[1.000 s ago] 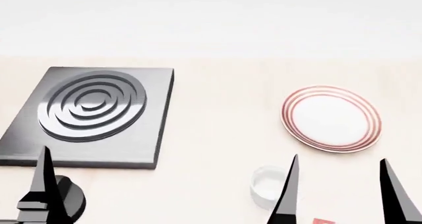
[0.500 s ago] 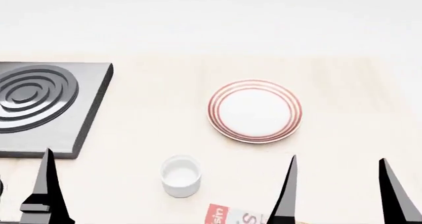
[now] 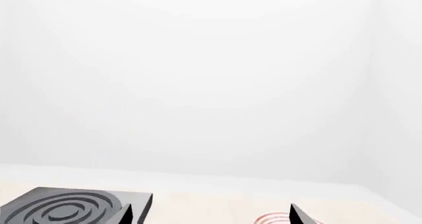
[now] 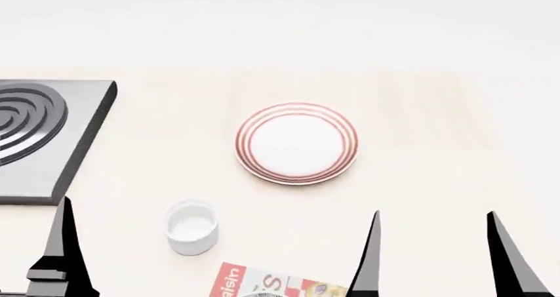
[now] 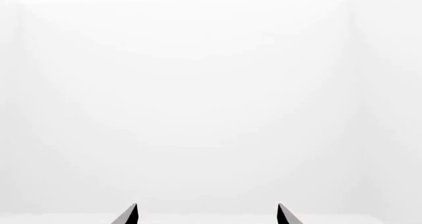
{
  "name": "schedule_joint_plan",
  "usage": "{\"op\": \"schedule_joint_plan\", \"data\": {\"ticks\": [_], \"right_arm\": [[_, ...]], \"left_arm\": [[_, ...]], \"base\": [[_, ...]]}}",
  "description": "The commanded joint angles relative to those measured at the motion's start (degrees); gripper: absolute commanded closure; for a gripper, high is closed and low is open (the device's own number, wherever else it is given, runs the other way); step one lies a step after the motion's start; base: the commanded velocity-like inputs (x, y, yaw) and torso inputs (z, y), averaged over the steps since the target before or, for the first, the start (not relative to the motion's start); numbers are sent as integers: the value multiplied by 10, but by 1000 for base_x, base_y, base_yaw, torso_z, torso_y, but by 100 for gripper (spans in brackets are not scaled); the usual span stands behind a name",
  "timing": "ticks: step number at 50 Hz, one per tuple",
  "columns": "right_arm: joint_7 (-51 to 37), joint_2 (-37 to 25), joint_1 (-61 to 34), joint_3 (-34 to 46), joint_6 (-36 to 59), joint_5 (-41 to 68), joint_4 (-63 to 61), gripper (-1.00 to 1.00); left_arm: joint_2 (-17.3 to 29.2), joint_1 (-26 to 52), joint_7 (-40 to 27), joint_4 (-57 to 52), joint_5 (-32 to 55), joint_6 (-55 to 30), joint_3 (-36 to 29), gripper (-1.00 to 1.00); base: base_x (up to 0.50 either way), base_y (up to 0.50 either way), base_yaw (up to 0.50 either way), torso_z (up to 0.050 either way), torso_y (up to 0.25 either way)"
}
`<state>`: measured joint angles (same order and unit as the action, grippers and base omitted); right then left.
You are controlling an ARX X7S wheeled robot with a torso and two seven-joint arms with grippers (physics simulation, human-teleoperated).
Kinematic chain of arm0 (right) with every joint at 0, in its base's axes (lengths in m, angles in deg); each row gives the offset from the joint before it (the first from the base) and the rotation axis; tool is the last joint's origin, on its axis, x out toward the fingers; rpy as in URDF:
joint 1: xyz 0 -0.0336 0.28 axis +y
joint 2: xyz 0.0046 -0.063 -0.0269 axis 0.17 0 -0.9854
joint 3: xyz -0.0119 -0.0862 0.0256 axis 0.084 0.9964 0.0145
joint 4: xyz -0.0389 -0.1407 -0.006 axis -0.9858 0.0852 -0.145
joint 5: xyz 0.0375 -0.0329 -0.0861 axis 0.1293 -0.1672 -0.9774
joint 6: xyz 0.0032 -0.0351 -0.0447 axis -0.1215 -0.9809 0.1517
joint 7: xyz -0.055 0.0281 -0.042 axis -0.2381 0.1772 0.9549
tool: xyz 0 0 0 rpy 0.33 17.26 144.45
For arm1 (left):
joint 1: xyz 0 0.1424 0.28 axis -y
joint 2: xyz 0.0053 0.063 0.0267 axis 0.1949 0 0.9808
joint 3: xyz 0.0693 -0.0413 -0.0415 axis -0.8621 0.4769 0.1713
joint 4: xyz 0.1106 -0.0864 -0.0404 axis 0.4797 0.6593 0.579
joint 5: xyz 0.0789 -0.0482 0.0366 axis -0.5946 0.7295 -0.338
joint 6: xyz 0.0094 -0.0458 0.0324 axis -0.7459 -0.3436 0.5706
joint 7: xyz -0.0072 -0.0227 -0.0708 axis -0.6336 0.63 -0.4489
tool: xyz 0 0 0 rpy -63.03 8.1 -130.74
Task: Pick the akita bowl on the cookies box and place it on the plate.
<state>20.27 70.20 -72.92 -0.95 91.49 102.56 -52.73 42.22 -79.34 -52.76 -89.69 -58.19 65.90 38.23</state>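
The plate (image 4: 298, 143), white with thin red rings, lies flat on the pale wooden table in the head view. Its rim also peeks out beside one finger in the left wrist view as the plate (image 3: 272, 219). A corner of the red-and-white cookies box (image 4: 267, 284) shows at the bottom edge. The akita bowl's rim just shows at the bottom edge. My right gripper (image 4: 435, 251) is open above the table's near side, right of the box, holding nothing. In its own view the right gripper (image 5: 207, 215) faces a white wall. My left gripper (image 3: 211, 216) is open and empty; the head view shows a single finger (image 4: 61, 244) of it.
A black stove plate with concentric rings (image 4: 35, 136) takes up the table's left, seen also in the left wrist view as the stove plate (image 3: 66, 209). A small plain white cup (image 4: 191, 227) stands between the stove and the box. A white wall lies behind the table.
The head view has swung to the right: stove, plate and cup have all shifted left in the picture. The cookies box corner has come further into view. Both grippers stay open.
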Motion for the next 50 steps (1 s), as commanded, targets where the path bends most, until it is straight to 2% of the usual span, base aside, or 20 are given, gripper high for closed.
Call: {"op": "schedule_joint_plan", "data": {"ticks": [1,9,32,50], "right_arm": [[-5,-3,2,3,-4,0,4,-100],[9,-9,10,9,-24,11,4,-100],[-12,-6,12,8,-46,-15,9,-100],[-16,-12,13,11,-44,-9,5,-100]], "left_arm": [[5,-2,-6,1,5,3,-4,-100],[8,-2,-9,7,7,10,-5,-100],[12,-5,-13,23,1,51,-11,-100],[21,-8,-4,21,30,66,-4,-100]], "base": [[-23,0,0,0,0],[20,0,0,0,0],[498,-62,0,0,0],[28,-2,0,48,0]]}}
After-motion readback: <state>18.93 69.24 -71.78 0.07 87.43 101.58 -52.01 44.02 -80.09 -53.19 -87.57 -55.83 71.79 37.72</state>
